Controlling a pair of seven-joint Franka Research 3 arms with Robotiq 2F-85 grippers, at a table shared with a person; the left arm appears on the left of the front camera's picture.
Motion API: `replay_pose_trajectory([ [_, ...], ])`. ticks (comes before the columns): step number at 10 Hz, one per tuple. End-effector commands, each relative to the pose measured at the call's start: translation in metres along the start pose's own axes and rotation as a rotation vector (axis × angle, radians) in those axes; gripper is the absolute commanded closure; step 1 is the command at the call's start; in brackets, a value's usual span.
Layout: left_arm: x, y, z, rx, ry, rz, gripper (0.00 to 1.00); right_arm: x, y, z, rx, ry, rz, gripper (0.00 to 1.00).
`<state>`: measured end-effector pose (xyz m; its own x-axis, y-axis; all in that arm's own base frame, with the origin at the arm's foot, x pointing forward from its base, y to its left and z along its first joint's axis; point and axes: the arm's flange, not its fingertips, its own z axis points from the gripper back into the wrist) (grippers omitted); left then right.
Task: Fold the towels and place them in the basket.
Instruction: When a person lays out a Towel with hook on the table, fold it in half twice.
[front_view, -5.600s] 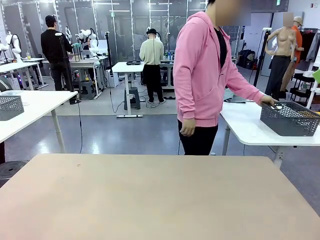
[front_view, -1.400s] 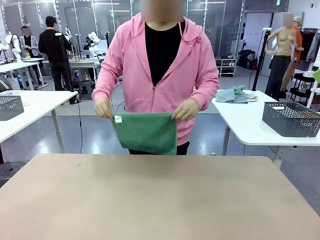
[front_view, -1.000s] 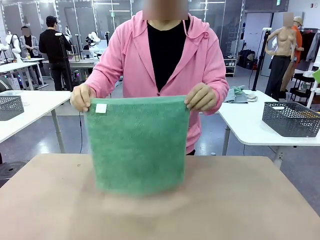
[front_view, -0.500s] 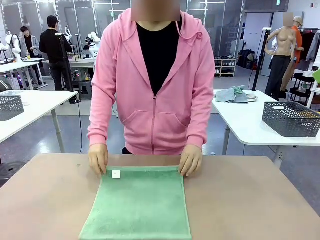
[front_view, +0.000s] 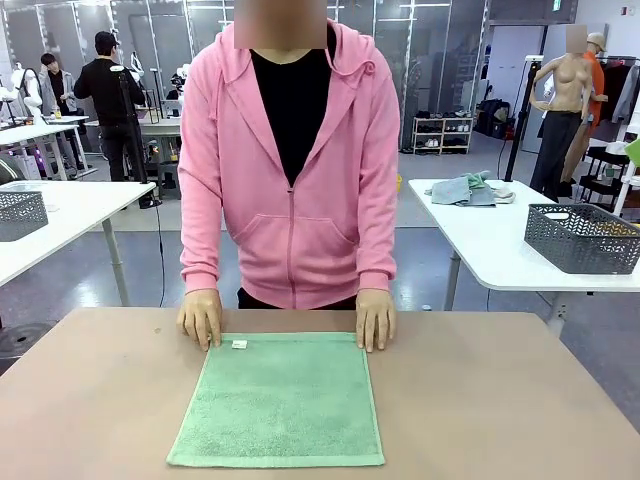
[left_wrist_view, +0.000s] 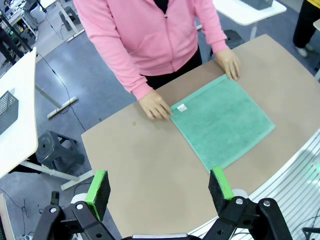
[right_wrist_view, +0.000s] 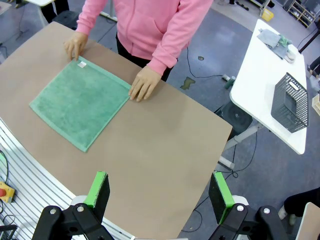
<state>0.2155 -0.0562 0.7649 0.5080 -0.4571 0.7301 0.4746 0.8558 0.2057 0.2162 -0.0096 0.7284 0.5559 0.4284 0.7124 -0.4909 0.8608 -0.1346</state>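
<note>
Mint green towel (left_wrist_view: 222, 120) lies flat at right centre of the left wrist view, above the left gripper (left_wrist_view: 159, 187), whose jaws stand wide apart, holding nothing. The right gripper (right_wrist_view: 157, 192) is equally spread over the tan table (right_wrist_view: 165, 150). A person's hands (front_view: 202, 318) rest at the towel's far corners. The wire basket (front_view: 580, 238) sits on a white side table (front_view: 490, 250) at the front view's right edge.

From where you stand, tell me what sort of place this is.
Likely a robotics lab or test workshop, not a home: rows of white work tables on an open grey floor, people standing at benches behind, and a wire basket and heaped towels on the next table.
</note>
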Motion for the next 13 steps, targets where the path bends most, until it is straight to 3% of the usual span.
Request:
replay_pose_trajectory([
  [1, 0.0023, -0.0010, 0.0014, 0.002, -0.008, -0.004, 0.00, 0.0012, 0.0007, -0.0001, 0.001, -0.001, -0.011, 0.00],
  [13, 0.0023, -0.0010, 0.0014, 0.002, -0.008, -0.004, 0.00, 0.0012, 0.0007, -0.0001, 0.001, -0.001, -0.011, 0.00],
])
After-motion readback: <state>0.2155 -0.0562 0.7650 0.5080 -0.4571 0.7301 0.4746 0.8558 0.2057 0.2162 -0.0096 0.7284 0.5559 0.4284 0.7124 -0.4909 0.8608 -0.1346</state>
